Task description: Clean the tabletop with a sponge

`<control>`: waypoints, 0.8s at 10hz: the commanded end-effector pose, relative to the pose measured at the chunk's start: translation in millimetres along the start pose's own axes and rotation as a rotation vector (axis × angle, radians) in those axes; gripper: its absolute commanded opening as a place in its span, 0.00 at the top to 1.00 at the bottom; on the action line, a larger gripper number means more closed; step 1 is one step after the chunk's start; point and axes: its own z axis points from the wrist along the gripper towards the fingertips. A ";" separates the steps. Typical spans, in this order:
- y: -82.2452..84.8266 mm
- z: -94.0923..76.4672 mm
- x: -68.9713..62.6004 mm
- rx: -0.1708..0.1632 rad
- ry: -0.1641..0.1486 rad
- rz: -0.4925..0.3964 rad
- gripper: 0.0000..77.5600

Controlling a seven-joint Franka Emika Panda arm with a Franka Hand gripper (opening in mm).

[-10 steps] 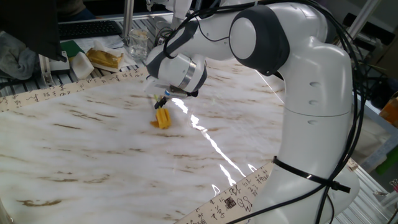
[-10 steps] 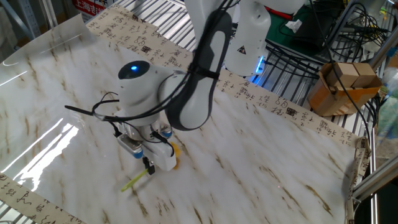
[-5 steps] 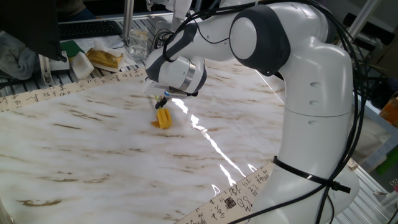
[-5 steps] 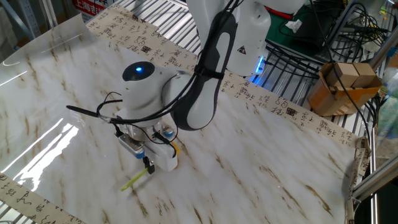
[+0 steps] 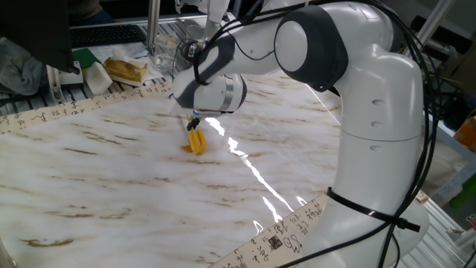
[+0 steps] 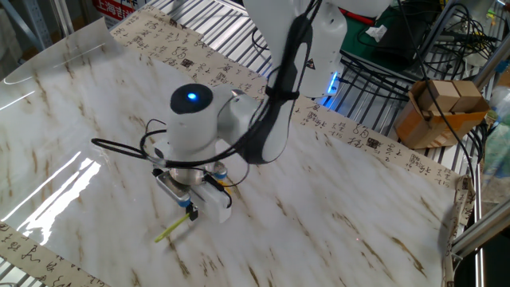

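- I saw my gripper [image 6: 191,214] clamped on the sponge [image 5: 195,141] handle, the head pressed down beneath it.
- The sponge rested on the marble tabletop [image 5: 111,179], metal racks beyond.

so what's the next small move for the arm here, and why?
Probably a short drag of the sponge sideways across the tabletop. The gripper appears to hold its stick, with the head down on the marble near the brown streaks, and the jaw tips are visible in both views.
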 end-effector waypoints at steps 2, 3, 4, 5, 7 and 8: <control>-0.7 -3.3 -0.6 0.051 -0.008 -0.018 0.97; -1.5 -4.2 -0.2 0.065 -0.008 -0.027 0.97; -1.8 -4.5 -0.1 0.070 -0.008 -0.030 0.97; -2.4 -5.2 0.2 0.083 -0.008 -0.040 0.97; -2.2 -5.4 0.4 0.093 -0.010 -0.041 0.97; -2.0 -5.6 0.6 0.127 -0.013 -0.057 0.97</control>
